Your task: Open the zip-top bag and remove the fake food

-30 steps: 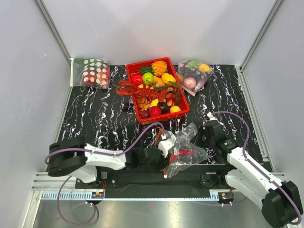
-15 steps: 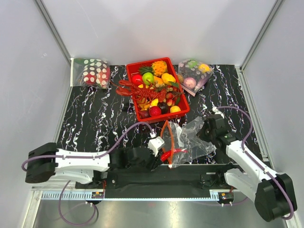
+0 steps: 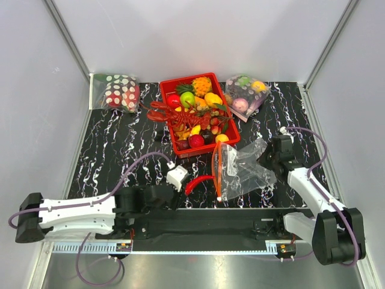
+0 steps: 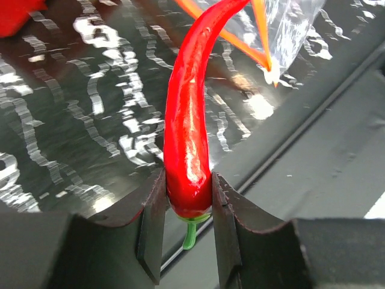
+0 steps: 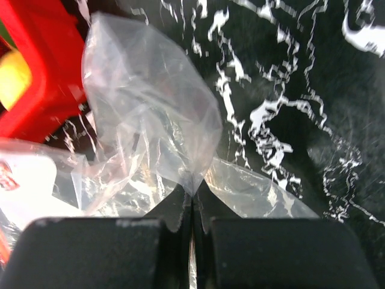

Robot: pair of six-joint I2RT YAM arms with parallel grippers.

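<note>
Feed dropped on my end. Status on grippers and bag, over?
Left gripper shut on red chili, tip at zip-top bag mouth. Right gripper shut on bag's opposite end. Red basket just behind bag.

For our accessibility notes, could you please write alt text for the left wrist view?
The left gripper is shut on the stem end of a glossy red chili, which arcs up and away over the black, white-veined table. At top right, the chili's far end leaves the frame beside the orange-red zip strip of the clear zip-top bag.
</note>
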